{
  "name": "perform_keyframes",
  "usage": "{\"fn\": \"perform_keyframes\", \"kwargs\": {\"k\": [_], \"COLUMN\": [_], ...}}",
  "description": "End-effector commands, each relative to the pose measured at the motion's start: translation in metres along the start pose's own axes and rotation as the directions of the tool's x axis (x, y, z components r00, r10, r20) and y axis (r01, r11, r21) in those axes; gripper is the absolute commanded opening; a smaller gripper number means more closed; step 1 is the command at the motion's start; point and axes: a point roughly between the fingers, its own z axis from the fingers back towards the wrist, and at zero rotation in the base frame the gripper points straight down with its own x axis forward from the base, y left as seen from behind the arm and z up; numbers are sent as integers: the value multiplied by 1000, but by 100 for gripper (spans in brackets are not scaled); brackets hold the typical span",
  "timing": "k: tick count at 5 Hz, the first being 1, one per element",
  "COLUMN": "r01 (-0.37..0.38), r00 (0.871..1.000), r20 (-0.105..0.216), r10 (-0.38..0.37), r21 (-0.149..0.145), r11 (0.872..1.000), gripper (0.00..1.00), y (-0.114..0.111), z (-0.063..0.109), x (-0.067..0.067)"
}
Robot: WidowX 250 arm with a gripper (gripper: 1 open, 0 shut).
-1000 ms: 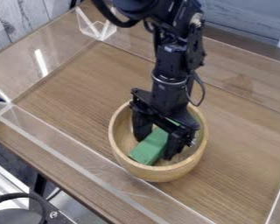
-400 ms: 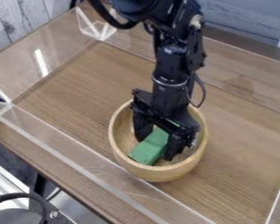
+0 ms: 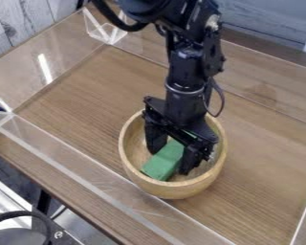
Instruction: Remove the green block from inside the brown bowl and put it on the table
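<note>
Black jointed robot arm (image 3: pixel 187 57), glossy rounded housings, thin black cable alongside, boxy black two-fingered gripper (image 3: pixel 176 145)

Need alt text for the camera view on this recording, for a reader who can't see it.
A black robot arm reaches straight down into a brown bowl, its claw closed on a green block tilted inside. The bowl sits on a wood-grain table edged by clear acrylic walls.
</note>
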Motion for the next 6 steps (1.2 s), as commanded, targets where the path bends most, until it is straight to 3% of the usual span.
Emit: {"fn": "perform_keyframes", "kwargs": {"k": [1,2,6], "r01": [16,12,1], "r00": [998,998,998], "r20": [64,62,67], "r10": [-16,-12,-1], "r21": [6,4,-11], "r11": [1000,1000,1000], "gripper": [100,0,0], "y": [-1,0,2], "z": [13,10,24], "x": [7,8,6]}}
